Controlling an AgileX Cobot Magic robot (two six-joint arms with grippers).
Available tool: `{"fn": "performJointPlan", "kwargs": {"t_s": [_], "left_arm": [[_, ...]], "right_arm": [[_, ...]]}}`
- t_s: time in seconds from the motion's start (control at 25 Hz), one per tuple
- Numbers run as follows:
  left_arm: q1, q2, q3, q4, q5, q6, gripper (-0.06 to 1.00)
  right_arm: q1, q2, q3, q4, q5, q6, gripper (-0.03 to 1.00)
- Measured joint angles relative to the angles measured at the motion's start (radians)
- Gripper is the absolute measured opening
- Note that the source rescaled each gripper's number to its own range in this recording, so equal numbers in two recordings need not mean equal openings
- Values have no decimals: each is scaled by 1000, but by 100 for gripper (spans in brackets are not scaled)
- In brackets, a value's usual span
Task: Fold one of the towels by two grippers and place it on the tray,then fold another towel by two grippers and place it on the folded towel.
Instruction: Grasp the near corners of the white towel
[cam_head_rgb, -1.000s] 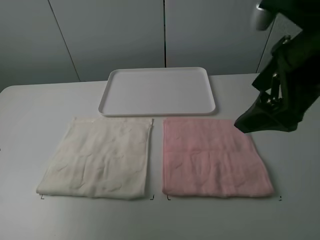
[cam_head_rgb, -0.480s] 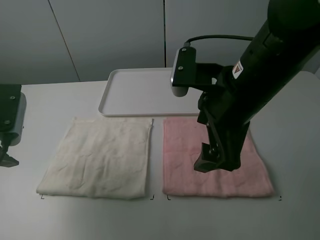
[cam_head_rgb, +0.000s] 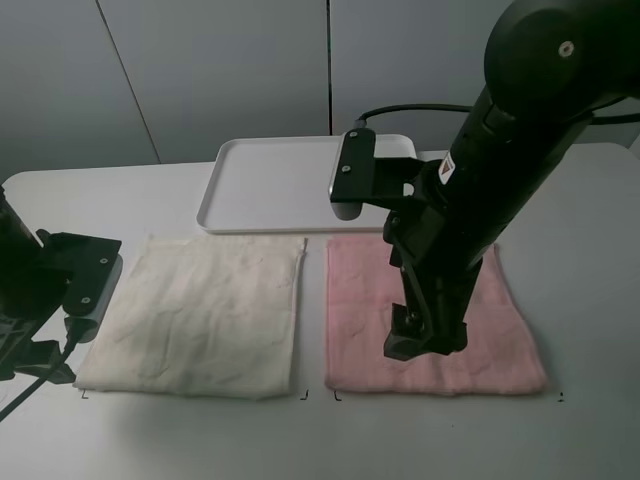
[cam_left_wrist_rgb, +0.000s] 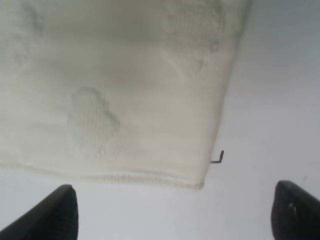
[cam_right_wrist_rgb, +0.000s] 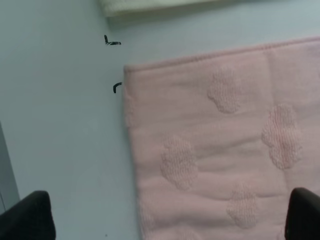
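A cream towel (cam_head_rgb: 200, 315) lies flat at the front left of the table and a pink towel (cam_head_rgb: 445, 375) lies flat to its right. A white tray (cam_head_rgb: 290, 185) stands empty behind them. My right gripper (cam_head_rgb: 425, 342) hangs over the front part of the pink towel, and the arm hides the towel's middle. In the right wrist view the gripper (cam_right_wrist_rgb: 165, 220) is open and empty above the pink towel (cam_right_wrist_rgb: 225, 150) near its front left corner. My left gripper (cam_head_rgb: 30, 358) is beside the cream towel's front left corner. In the left wrist view it (cam_left_wrist_rgb: 175, 220) is open and empty, just off the cream towel (cam_left_wrist_rgb: 115, 85).
Small black corner marks sit on the table at the towels' front corners (cam_right_wrist_rgb: 117, 87) (cam_left_wrist_rgb: 218, 157). A narrow strip of bare table separates the two towels. Bare table lies in front of the towels. A grey panelled wall stands behind the tray.
My right arm has swung in from the far right and come down over the pink towel. My left arm has come into view and moved toward the cream towel's front left corner.
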Motion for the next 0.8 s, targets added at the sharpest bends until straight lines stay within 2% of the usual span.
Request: {"fn": "performJointPlan", "kwargs": {"t_s": [0.16, 0.32, 0.64, 0.8], "left_arm": [[0, 9, 72, 54, -18, 19, 99], [0, 4, 142, 69, -65, 43, 99], [0, -8, 146, 86, -162, 56, 99], [0, 15, 151, 108, -186, 77, 99]], "right_arm": [[40, 8, 0, 0, -5, -24, 100], [71, 43, -2, 0, -9, -33, 100], [81, 122, -3, 63, -13, -57, 100], [142, 131, -3, 49, -21, -80, 100]]}}
